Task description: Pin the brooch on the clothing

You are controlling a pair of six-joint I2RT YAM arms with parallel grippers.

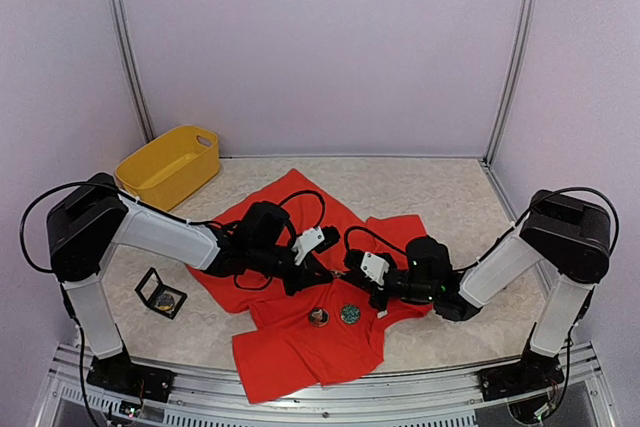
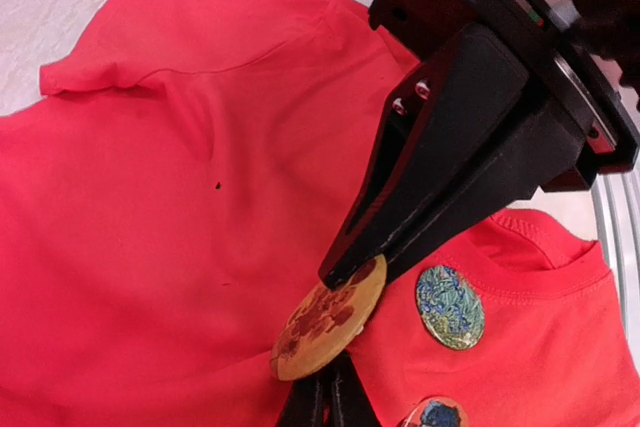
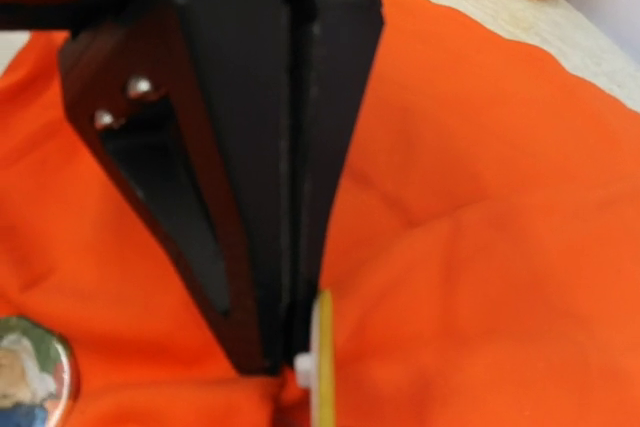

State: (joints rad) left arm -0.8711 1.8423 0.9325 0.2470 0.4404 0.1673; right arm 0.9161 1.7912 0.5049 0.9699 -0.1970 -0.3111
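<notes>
My left pincer (image 2: 322, 402) and right pincer (image 2: 336, 271), both shut, touch opposite rims of the tilted brooch (image 2: 325, 325); I'd press it slowly into the shirt (image 2: 150, 197), keeping the cloth flat.

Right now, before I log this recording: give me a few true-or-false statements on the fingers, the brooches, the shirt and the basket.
1. The left gripper and the right gripper both have their fingers shut. True.
2. The red T-shirt sits inside the yellow basket. False: it lies rumpled on the table, and the basket stands apart at the far left.
3. A blue-green brooch lies on the T-shirt near its collar. True.
4. The small black box rests on the T-shirt. False: it sits on the table, left of it.
5. The gold brooch lies well clear of both grippers. False: both sets of fingertips are at its rim.
</notes>
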